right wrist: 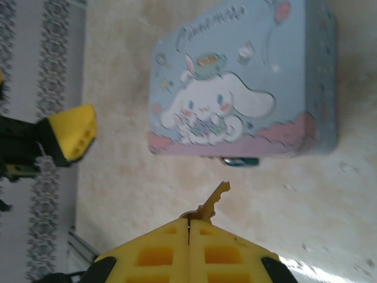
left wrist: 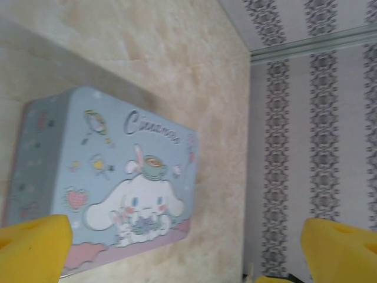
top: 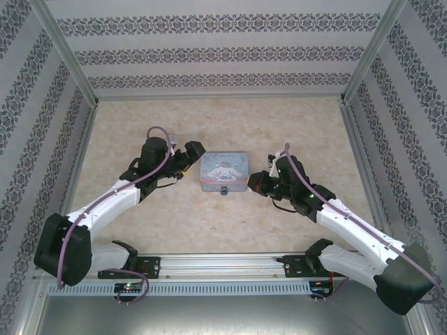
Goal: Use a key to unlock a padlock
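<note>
From the top external camera, find the cartoon tin at the middle of the desk, with the padlock a small dark speck touching its near edge. See the left claw just beside the tin's left end and the right claw near its right front corner, a little right of the padlock. On the left wrist, note the left claw released, yellow fingertips wide apart, the tin lying ahead between them. On the right wrist, see the right claw clenched on the key, blade poking out ahead toward the padlock, the lock sitting against the tin's front wall, near the key tip but apart from it.
</note>
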### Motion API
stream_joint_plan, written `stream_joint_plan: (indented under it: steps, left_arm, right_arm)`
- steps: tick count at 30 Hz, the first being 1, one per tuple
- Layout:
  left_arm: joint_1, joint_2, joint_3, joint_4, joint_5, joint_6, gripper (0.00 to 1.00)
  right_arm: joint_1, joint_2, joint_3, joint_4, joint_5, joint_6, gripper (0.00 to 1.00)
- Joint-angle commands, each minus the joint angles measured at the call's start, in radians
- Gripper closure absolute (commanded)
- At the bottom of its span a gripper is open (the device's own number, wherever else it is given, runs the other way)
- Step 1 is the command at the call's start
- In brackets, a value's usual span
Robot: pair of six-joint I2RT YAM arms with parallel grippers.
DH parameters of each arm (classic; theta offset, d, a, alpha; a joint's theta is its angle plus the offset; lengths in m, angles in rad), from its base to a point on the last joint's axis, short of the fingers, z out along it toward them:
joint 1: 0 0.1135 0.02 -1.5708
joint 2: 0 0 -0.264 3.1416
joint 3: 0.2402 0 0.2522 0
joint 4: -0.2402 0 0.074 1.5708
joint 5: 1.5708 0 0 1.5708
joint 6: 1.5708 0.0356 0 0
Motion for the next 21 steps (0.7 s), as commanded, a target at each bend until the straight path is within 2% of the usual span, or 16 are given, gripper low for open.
stream_joint_plan:
  steps: [1,6,14,17,21]
  left_arm:
    - [-0.023,0.024,0.019,0.167,0.042,-0.133,0.00]
    - [-0.048,0.077,0.017,0.294,0.066,-0.219,0.00]
    - [-0.059,0.156,0.084,0.290,0.152,-0.126,0.05]
    - [-0.060,0.176,0.092,0.294,0.166,-0.109,0.07]
    - [-0.066,0.208,0.097,0.332,0.185,-0.124,0.09]
  right_arm:
    - [-0.026,0.038,0.021,0.183,-0.091,0.080,1.00]
    - [-0.060,0.108,0.064,0.314,-0.195,0.083,1.00]
    - [-0.181,0.245,0.123,0.453,-0.536,0.043,1.00]
    - [-0.200,0.273,0.132,0.480,-0.604,0.024,1.00]
    - [-0.207,0.289,0.134,0.492,-0.617,0.009,1.00]
